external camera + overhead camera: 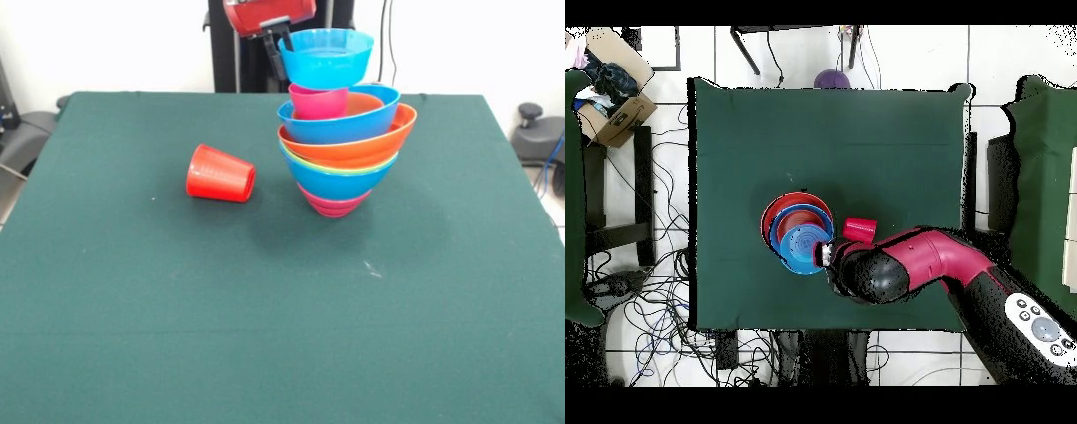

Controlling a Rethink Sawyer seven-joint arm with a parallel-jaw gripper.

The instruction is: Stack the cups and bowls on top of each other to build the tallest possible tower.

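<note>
The tower (340, 150) stands mid-table: a small magenta bowl (334, 204) at the bottom, then a blue bowl, a green rim, an orange bowl (371, 141) and a blue bowl (340, 126) holding the pink cup (318, 102). My gripper (277, 51) is shut on the left rim of a light blue bowl (327, 57) and holds it upright right over the pink cup. The red-orange cup (221, 174) lies on its side to the left of the tower. From overhead, the light blue bowl (803, 246) covers part of the tower (790, 215), with the gripper (828, 255) and the red cup (860, 230) beside it.
The green table (132, 309) is bordered by black stands and cables. In the overhead view a purple bowl (831, 78) sits just beyond the table's far edge, and a cardboard box (610, 95) stands at the upper left.
</note>
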